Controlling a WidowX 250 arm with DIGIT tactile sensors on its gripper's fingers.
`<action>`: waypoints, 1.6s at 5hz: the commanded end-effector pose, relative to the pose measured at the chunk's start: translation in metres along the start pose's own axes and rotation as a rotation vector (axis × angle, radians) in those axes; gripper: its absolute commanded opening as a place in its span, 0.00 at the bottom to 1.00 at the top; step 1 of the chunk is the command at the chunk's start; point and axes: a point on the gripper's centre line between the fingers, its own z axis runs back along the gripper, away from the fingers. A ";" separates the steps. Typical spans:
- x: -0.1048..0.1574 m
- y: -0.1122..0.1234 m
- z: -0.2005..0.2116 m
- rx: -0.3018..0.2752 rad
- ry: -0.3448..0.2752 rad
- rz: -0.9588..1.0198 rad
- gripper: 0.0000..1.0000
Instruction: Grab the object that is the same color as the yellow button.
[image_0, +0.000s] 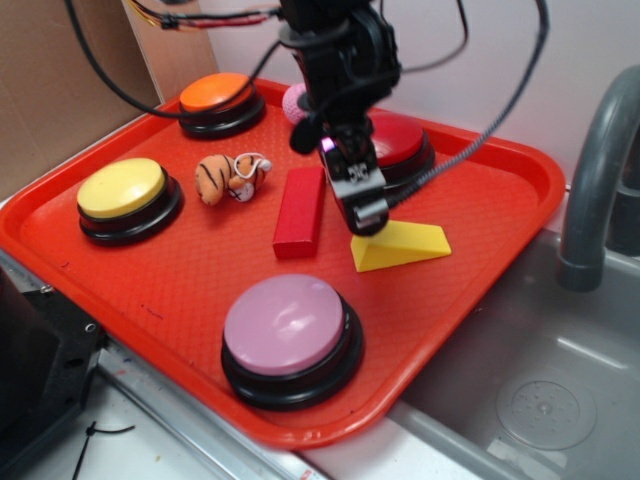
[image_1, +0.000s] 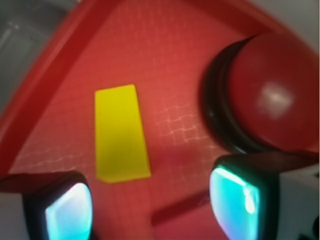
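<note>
A red tray (image_0: 480, 260) carries everything. On its left side sits the yellow button (image_0: 122, 190). The gripper (image_1: 150, 205) hangs low with its jaws spread wide, gripping nothing. The yellow wedge (image_0: 402, 245) lies on the tray's right side, just below the fingertips (image_1: 67, 212), beside the red block (image_0: 300, 212).

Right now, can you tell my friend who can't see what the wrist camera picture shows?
A yellow wedge lies on a red tray, between and just ahead of the open gripper, whose two fingers glow teal at the bottom corners. A red button on a black base fills the upper right.
</note>
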 end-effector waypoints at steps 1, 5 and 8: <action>0.020 -0.014 -0.009 -0.008 -0.031 -0.038 1.00; 0.018 -0.023 -0.029 -0.011 0.025 0.002 0.00; -0.031 0.021 0.069 0.091 0.064 0.224 0.00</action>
